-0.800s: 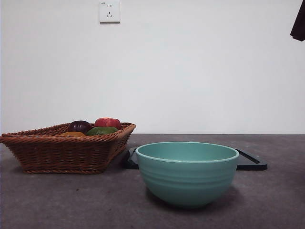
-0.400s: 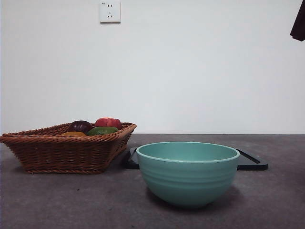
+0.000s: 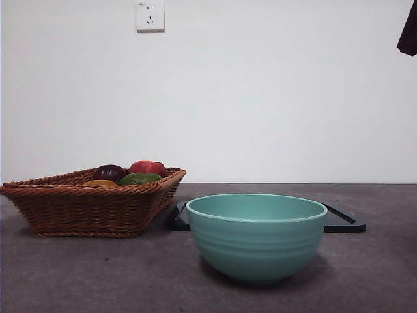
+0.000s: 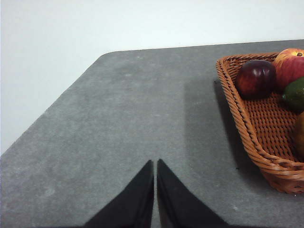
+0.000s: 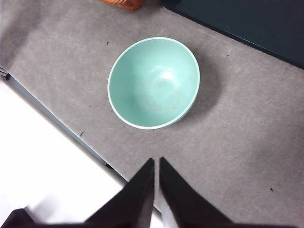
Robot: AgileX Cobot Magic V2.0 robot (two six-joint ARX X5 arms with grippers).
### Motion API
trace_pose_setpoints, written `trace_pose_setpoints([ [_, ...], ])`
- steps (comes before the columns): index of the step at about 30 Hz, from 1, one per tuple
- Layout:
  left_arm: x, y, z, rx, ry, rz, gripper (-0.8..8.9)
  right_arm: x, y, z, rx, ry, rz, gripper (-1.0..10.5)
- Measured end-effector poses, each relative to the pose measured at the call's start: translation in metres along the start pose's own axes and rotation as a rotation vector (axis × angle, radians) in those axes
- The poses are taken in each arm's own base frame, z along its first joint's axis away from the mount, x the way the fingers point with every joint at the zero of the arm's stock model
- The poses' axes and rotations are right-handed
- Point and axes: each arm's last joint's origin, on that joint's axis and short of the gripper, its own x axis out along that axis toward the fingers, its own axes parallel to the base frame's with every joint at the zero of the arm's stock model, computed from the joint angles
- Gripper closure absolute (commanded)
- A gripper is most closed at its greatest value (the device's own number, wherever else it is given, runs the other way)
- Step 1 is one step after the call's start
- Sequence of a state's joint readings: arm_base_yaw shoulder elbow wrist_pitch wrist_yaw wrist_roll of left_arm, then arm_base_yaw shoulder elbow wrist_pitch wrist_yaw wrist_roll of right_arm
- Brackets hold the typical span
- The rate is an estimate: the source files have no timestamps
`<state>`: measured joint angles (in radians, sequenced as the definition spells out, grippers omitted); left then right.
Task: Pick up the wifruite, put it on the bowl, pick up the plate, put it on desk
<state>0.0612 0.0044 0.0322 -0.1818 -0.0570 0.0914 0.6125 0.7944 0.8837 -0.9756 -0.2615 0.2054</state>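
Note:
The wifruite [image 3: 99,184], a small orange-yellow fruit, lies in a wicker basket [image 3: 85,208] at the left of the desk [image 3: 98,277]; only its edge [image 4: 300,135] shows in the left wrist view. The teal-green bowl [image 3: 256,235] stands empty in the middle [image 5: 154,83]. Behind it lies the plate [image 3: 344,223], flat, dark and rectangular [image 5: 251,21]. My left gripper [image 4: 155,164] hangs shut over bare desk beside the basket [image 4: 247,123]. My right gripper [image 5: 156,161] is shut and empty, high above the desk's edge near the bowl.
In the basket also lie a dark purple fruit [image 4: 256,78], a red one [image 4: 289,66] and a green one [image 4: 295,94]. An arm's black tip [image 3: 409,29] shows at the top right corner. A wall socket [image 3: 150,15] sits on the white wall.

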Motion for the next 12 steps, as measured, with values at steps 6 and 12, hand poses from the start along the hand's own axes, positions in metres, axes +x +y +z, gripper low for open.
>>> trace_pose_setpoints([
  [6,0.0,0.0,0.0,0.0,0.0,0.0,8.04,0.0,0.0,0.0,0.0,0.0,0.0,9.4],
  [12,0.0,0.0,0.0,0.0,0.0,0.0,8.04,-0.014,-0.001,-0.005,-0.045,-0.072,-0.015,9.4],
])
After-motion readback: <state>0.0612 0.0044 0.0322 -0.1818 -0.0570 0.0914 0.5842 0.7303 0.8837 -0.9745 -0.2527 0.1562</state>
